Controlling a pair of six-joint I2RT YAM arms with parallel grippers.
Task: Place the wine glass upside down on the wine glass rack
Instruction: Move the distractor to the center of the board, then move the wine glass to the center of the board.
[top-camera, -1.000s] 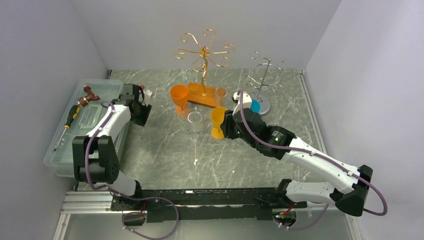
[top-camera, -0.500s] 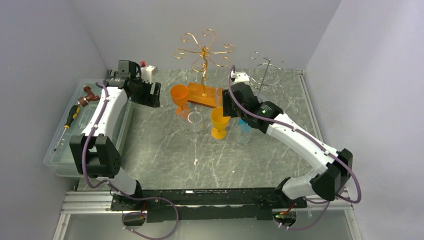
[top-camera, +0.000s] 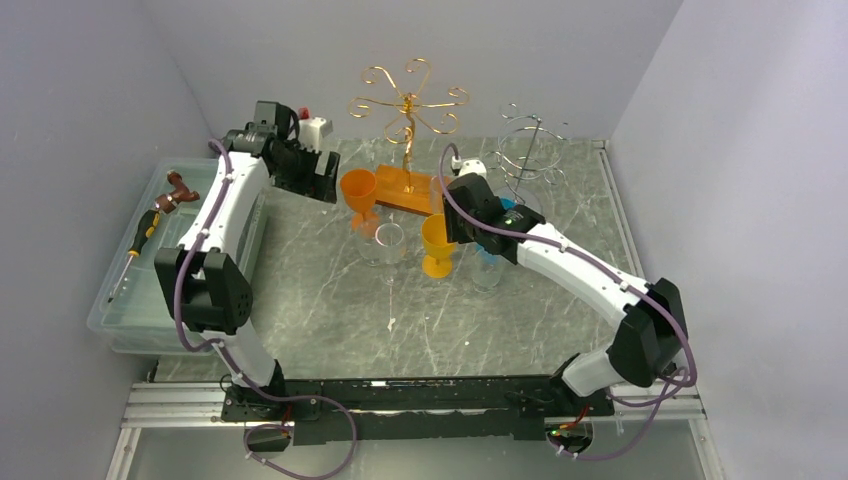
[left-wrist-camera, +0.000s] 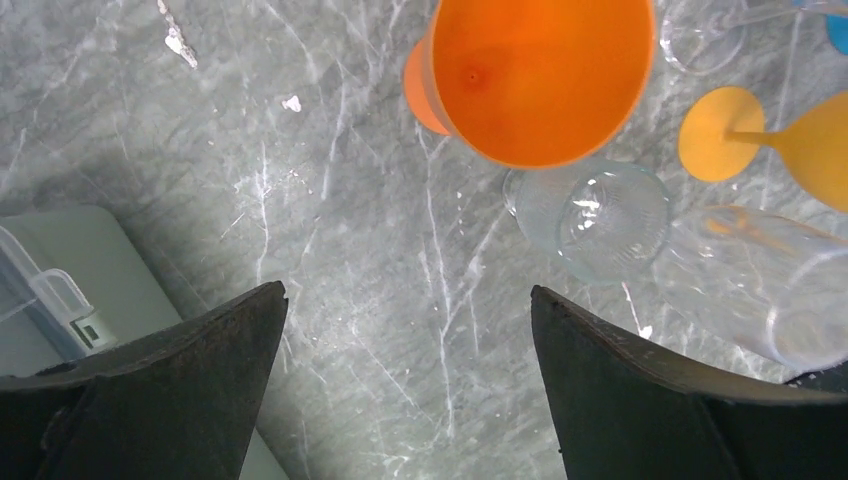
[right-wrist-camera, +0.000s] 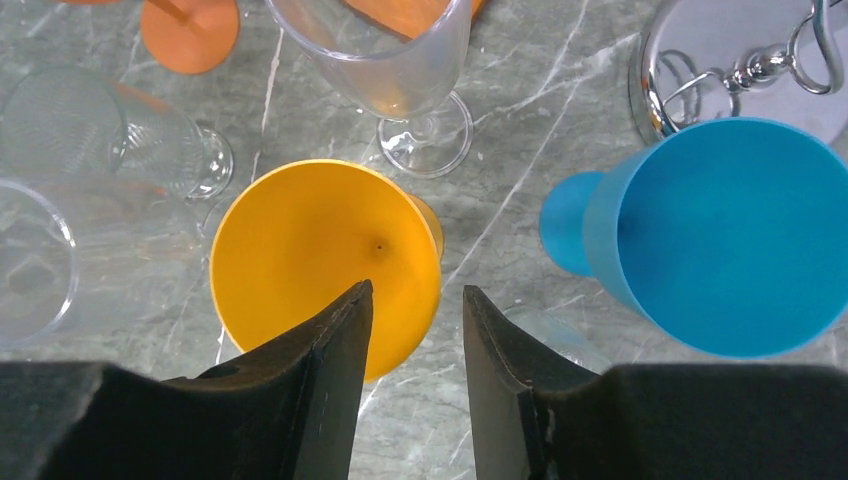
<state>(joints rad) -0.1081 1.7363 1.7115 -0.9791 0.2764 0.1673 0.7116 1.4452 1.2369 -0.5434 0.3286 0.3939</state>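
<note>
The coming move turns on how the yellow wine glass (right-wrist-camera: 320, 250) stands under the right claw (right-wrist-camera: 415, 295). The glass is upright on the bench (top-camera: 330, 300) with its mouth open to the ceiling and its stem vertical. The claw looks at a marked slant down into the bowl. The near stretch of the rim shows in the slim gap between the two fingers, so the claw is narrow. Nothing shows it pinching the glass, and whether a finger touches the rim cannot be told.

The right arm is the nearer one to this glass. The left claw (left-wrist-camera: 407, 295) is spread wide and empty over bare bench, with the orange wine glass (left-wrist-camera: 540, 75) just ahead of it, also upright.

The yellow glass is crowded. A blue wine glass (right-wrist-camera: 730, 230) stands near it on one side and a clear stemmed glass (right-wrist-camera: 400, 50) just beyond it.

Both racks lie farther back: the gold wire rack (top-camera: 408, 120) behind the cluster and the silver rack (right-wrist-camera: 700, 50) beyond the blue glass.

Since the glass must end mouth-down on a rack arm, it will probably need a hold lower on the bowl or stem (the task line does not say which glass or which rack is meant).
</note>
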